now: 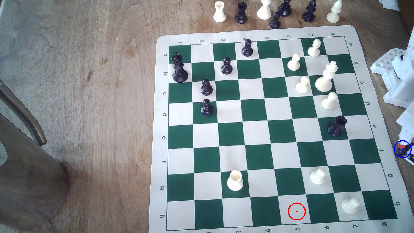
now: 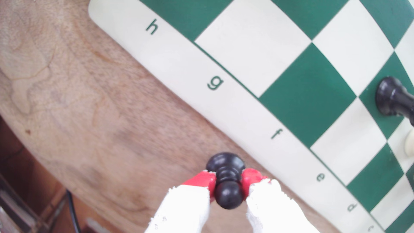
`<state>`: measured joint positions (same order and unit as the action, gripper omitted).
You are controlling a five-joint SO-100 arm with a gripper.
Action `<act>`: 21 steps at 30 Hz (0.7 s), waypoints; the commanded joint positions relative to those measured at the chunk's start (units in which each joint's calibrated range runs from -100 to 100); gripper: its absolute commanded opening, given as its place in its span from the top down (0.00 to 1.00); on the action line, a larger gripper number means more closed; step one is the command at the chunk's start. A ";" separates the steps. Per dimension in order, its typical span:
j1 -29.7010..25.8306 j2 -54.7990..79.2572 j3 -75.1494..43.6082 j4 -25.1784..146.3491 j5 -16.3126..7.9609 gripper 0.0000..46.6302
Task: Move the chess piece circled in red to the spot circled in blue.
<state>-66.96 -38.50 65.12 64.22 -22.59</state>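
glossy black pawn [image 2: 226,179], matt white-and-red plastic tool [image 2: 228,182], grainy brown wood table [image 2: 89,112]

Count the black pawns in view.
6. Four black pawns stand on the chessboard: a4, b3, c2, d2. A fifth pawn stands on the table beyond the board. The sixth pawn is clamped in the gripper beside row f. Others may be hidden.
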 commanded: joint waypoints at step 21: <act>-0.34 -3.01 1.88 -1.32 0.88 0.56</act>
<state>-67.48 -39.51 67.46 63.59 -21.81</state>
